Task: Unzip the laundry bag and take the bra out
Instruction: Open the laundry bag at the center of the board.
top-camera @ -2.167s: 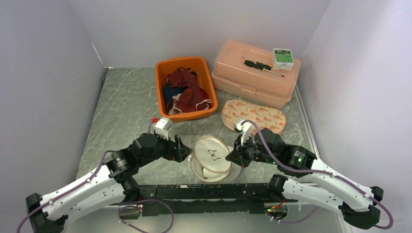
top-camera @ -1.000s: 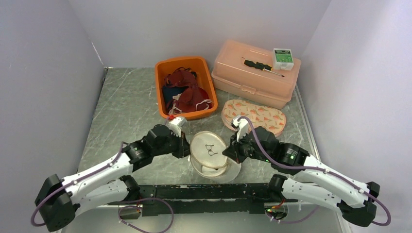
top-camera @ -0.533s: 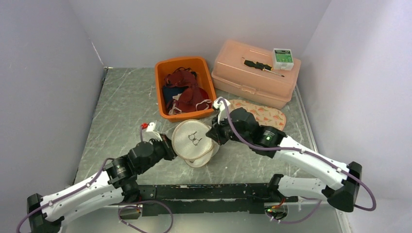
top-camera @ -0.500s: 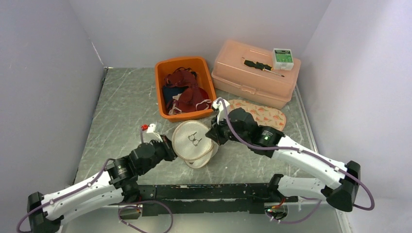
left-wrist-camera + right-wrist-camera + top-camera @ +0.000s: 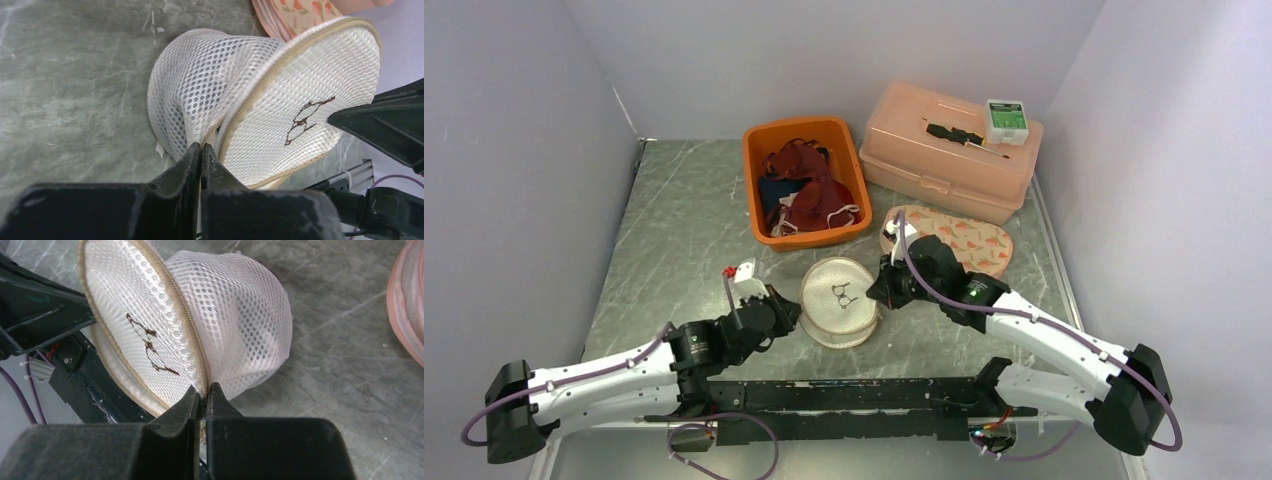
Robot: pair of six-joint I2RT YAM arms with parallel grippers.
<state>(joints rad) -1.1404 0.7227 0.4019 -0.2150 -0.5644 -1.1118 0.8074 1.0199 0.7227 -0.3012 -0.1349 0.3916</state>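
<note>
**Two tools, one bag pinched between them**

The round white mesh laundry bag (image 5: 829, 310) sits tipped up on the grey marbled bench (image 5: 684, 220), directly between the two tools. The left tool (image 5: 786, 312) has its black fingers pressed together on a fold of mesh at the bag's near edge, right beside the beige zip trim (image 5: 260, 80). The right tool (image 5: 879, 290) grips the opposite side, its fingers pinched shut on the trim itself.

Seen from the left tool, the bag's flat face with its small brown stitched emblem (image 5: 305, 120) lies just right of the tips, and the domed mesh body bulges ahead. From the right tool it is mirrored: face to the left, dome ahead and right. I cannot tell whether the zip has parted, nor what is inside the mesh.

Beyond the right tool lies a flat flamingo-print pouch (image 5: 969, 240), and past that a peach plastic lidded box (image 5: 944, 165). Well ahead of the left tool stands an orange plastic tub (image 5: 759, 140) of dark red garments.
</note>
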